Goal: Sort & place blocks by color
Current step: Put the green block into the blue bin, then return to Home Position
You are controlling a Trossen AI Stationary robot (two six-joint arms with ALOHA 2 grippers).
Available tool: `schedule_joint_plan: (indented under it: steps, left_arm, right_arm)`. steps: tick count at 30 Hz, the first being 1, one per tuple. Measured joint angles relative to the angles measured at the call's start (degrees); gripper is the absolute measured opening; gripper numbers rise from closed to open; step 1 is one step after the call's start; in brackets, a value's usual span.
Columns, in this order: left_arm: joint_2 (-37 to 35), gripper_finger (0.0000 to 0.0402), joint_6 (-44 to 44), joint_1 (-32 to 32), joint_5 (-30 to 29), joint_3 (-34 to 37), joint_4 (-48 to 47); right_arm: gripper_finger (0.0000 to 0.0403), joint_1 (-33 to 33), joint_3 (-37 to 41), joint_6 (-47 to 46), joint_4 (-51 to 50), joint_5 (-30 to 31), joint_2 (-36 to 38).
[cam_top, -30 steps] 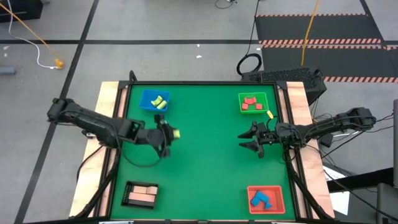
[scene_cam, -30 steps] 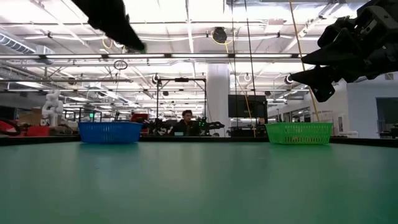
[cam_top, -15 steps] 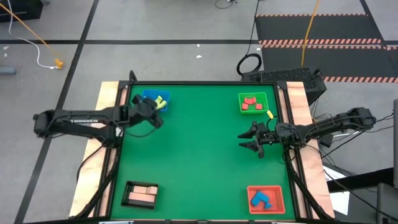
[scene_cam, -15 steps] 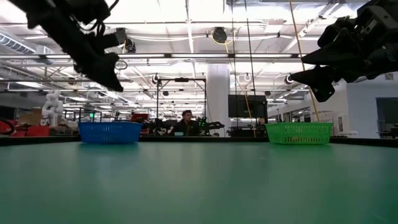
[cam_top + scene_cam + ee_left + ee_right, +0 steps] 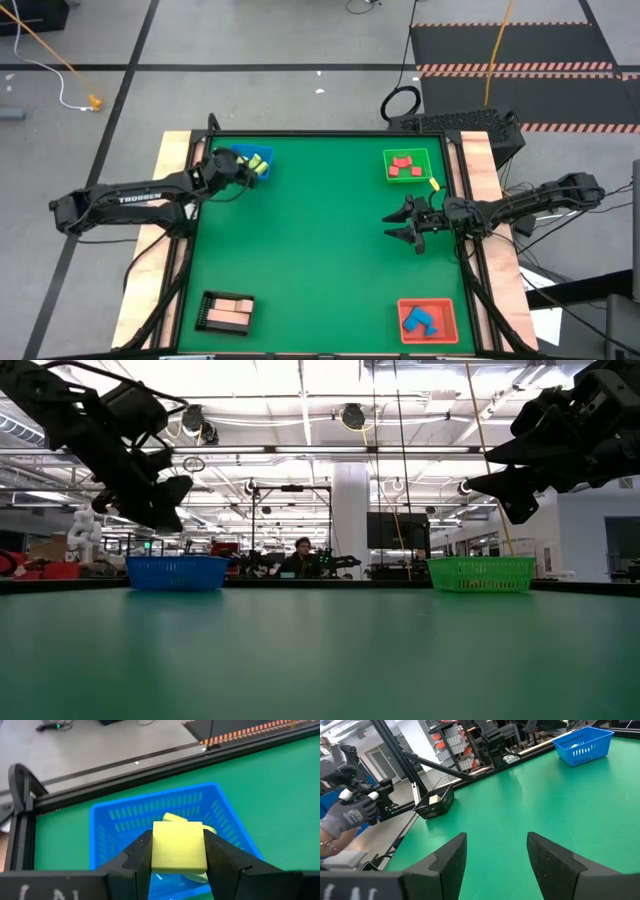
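High view: the left gripper point(image 5: 243, 168) hangs at the near edge of the blue tray point(image 5: 262, 152) at the table's far left corner, where yellow-green blocks point(image 5: 256, 161) already lie; the right gripper point(image 5: 402, 224) waits well apart by the right edge, so the left arm is plainly the nearer.

Low view: the left gripper point(image 5: 150, 500) rides above the blue tray point(image 5: 177, 572), clear of its rim, tilted down toward it; the right gripper point(image 5: 520, 470) hovers over bare mat on the near side of the green tray point(image 5: 480, 573).

Left wrist view: the fingers point(image 5: 225, 857) clamp a yellow-green cube point(image 5: 178, 846) by two opposite faces; the blue tray point(image 5: 130, 815) lies directly ahead and below, so the drop, I judge, wants only a short forward carry.

Right wrist view: the right fingers point(image 5: 550, 857) stand apart with nothing between them, over bare mat.
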State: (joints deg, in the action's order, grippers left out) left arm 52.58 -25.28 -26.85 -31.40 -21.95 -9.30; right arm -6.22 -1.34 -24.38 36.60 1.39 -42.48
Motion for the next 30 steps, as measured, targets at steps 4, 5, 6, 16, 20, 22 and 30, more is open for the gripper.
schedule_joint_plan:
  steps: [4, 5, 6, 16, 20, 22, 30]
  left_arm:
    - [0.0, 0.0144, -1.02, -0.68, 0.03, 0.83, 0.36]
    - [0.0, 0.0144, -1.05, -0.8, 0.04, 1.04, 0.44]
    - [0.0, 0.0144, -1.17, -0.86, 0.04, 1.25, 0.44]
    - [0.02, 0.0145, -3.35, -0.83, 0.07, 2.22, 0.48]
    - [0.02, 0.0153, -3.56, -0.83, 0.07, 2.22, 0.53]
    - [0.02, 0.0168, -3.56, -0.83, 0.07, 2.22, 0.55]
    - [0.02, 0.0222, -1.64, -0.83, 0.1, 2.22, 0.82]
  right_arm:
    - [0.0197, 0.0, 0.0, 0.0, 0.01, 0.0, -0.01]
    - [0.0197, 0.0, 0.0, 0.0, 0.03, 0.02, 0.0]
    - [0.0197, 0.0, 0.0, 0.0, 0.02, 0.02, 0.0]
    - [0.0197, 0.0, 0.0, 0.0, 0.01, 0.02, 0.0]
    - [0.0197, 0.0, 0.0, 0.0, 0.0, 0.01, 0.0]
    - [0.0197, 0.0, 0.0, 0.0, 0.02, 0.01, 0.0]
    - [0.0197, 0.0, 0.0, 0.0, 0.02, 0.0, 0.0]
